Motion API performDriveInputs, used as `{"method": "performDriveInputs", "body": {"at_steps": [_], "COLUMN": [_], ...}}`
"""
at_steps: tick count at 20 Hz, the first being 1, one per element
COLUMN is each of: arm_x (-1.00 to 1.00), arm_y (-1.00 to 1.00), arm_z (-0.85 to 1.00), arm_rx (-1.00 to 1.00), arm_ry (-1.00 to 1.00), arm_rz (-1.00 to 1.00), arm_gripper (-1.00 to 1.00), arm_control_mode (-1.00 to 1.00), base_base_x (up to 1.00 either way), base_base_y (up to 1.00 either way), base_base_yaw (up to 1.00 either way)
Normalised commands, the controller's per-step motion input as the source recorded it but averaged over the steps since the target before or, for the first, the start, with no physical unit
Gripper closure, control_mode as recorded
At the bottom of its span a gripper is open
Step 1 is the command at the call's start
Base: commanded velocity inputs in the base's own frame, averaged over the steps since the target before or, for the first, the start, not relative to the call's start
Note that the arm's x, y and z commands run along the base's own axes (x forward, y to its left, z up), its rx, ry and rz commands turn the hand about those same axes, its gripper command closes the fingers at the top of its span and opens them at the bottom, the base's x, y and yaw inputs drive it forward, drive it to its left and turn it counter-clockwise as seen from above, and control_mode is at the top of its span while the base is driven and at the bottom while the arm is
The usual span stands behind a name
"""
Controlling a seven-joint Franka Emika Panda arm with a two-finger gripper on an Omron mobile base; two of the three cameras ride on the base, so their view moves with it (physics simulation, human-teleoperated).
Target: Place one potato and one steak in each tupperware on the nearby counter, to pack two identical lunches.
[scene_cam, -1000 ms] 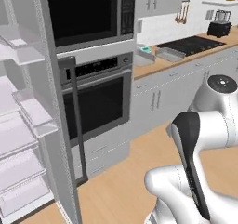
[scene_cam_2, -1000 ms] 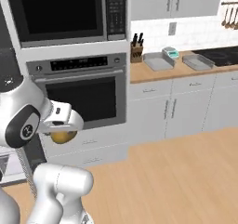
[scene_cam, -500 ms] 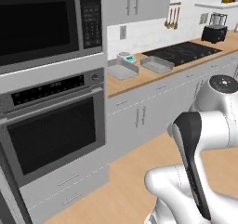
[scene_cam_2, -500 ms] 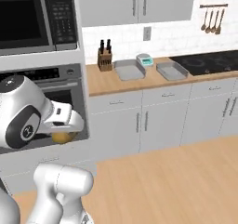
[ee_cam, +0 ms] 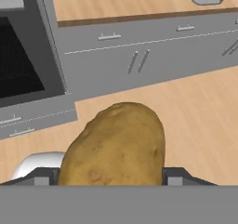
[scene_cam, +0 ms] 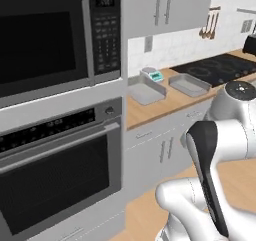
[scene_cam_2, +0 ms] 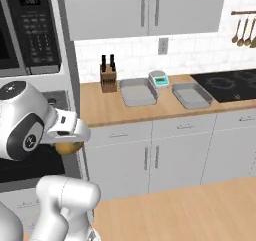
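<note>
My base has swung round, bringing the tabletop (scene_cam_2: 110, 110) closer ahead. My tool (ee_cam: 111, 179) grips a potato (ee_cam: 116, 146); both tupperware trays (scene_cam_2: 137, 92) lie far ahead, slightly right.

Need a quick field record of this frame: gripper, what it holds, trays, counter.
gripper: closed on the potato, carried low in front of the base
potato: golden-brown, clamped between the two fingertips; also seen under the wrist in the right base view
tupperware: two grey trays on the counter, left one, right one, no food seen in either
kitchen scale: white and teal, behind and between the trays
counter: wooden, grey cabinets below
steak: not seen
</note>
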Motion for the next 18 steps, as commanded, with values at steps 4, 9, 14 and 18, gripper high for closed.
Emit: {"method": "performDriveInputs", "body": {"at_steps": [4, 9, 14, 18], "arm_x": [0.00, 0.00, 0.00, 0.00], "arm_y": [0.00, 0.00, 0.00, 0.00], "arm_z": [0.00, 0.00, 0.00, 0.00], "arm_rx": [0.00, 0.00, 0.00, 0.00], "arm_ry": [0.00, 0.00, 0.00, 0.00], "arm_rz": [0.00, 0.00, 0.00, 0.00], "arm_gripper": [1.00, 1.00, 1.00, 1.00], "arm_control_mode": [1.00, 1.00, 1.00, 1.00], "base_base_x": [1.00, 1.00, 1.00, 1.00], "base_base_y": [-0.90, -1.00, -1.00, -0.94], "base_base_yaw": [0.00, -0.12, -0.05, 0.13]}}
